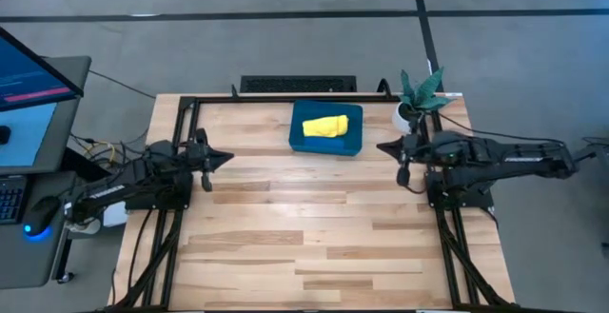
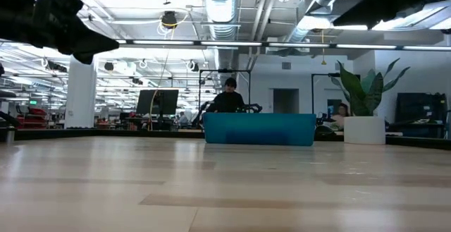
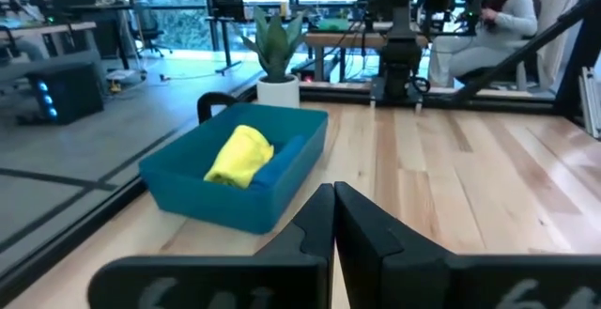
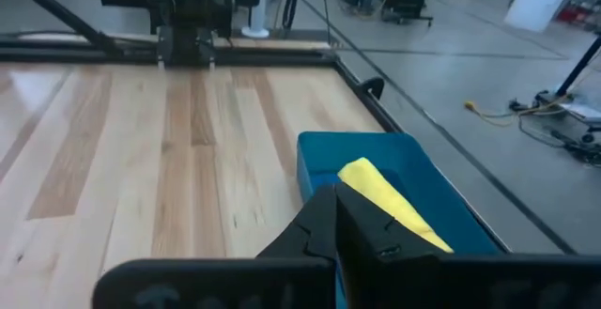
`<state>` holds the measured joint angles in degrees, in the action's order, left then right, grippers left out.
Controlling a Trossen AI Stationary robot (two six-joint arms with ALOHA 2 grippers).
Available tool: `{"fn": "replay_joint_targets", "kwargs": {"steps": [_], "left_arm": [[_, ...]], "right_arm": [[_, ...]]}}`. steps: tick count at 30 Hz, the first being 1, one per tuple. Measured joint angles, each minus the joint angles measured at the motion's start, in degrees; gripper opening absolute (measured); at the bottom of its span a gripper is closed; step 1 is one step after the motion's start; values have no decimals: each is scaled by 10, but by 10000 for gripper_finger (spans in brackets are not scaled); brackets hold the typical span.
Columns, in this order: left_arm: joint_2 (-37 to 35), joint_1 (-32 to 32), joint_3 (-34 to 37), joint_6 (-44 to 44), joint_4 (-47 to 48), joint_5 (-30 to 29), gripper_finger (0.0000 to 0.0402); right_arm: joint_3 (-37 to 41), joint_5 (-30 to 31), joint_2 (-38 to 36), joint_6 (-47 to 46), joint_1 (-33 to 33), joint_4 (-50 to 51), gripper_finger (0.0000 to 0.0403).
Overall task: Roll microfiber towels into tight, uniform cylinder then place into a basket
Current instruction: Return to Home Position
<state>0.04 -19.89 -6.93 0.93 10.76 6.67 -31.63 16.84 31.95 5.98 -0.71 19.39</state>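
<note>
Both arms are parked at the sides of the desk [image 1: 304, 227], tips turned toward each other. The left tool [image 1: 225, 158] is held over the desk's left part, pressed together with no gap and nothing gripped; the closed fingers [image 3: 315, 220] are confirmed in the left wrist view. The right tool [image 1: 383, 146] is held over the desk's right part, near the white plant pot [image 1: 407, 115], likewise closed and empty, as shown by its fingers [image 4: 319, 220] in the right wrist view. The two tools are kept well apart, bare wood between them. The basket [image 1: 352, 142] is set at the far middle of the desk, near the back rail, touched by neither tool. The yellow towel [image 1: 325, 126] is seen rolled and laid inside the basket. In the left wrist view the blue towel [image 3: 282, 159] is seen just beside the yellow towel [image 3: 239, 154], apparently touching it, both within the basket walls [image 3: 216, 196]. In the low view only the basket's front wall [image 2: 259, 129] is shown; the contents are hidden behind it. The plant pot [image 2: 364, 130] is placed to the basket's right, apart from it. A person [image 2: 229, 98] is seen in the room behind the basket.
</note>
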Motion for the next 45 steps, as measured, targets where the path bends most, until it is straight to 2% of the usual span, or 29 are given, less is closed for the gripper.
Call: {"fn": "replay_joint_targets", "kwargs": {"steps": [5, 9, 13, 28, 35, 45], "left_arm": [[1, 12, 10, 12, -16, -1, 0], [1, 18, 38, 16, -99, -7, 0], [2, 23, 62, 10, -137, -3, 0], [2, 56, 64, -8, -137, 0, 0], [2, 56, 64, -52, -137, 0, 0], [2, 56, 64, -38, -137, 0, 0]], "right_arm": [[47, 0, -57, 0, 0, -27, 25], [98, 0, -103, 0, 0, -62, 22], [143, 0, -146, -1, 0, -87, 19], [275, 0, -287, -33, 0, -126, 21], [283, -2, -309, -40, -4, -133, 26], [283, -2, -309, -32, -3, -132, 23]]}}
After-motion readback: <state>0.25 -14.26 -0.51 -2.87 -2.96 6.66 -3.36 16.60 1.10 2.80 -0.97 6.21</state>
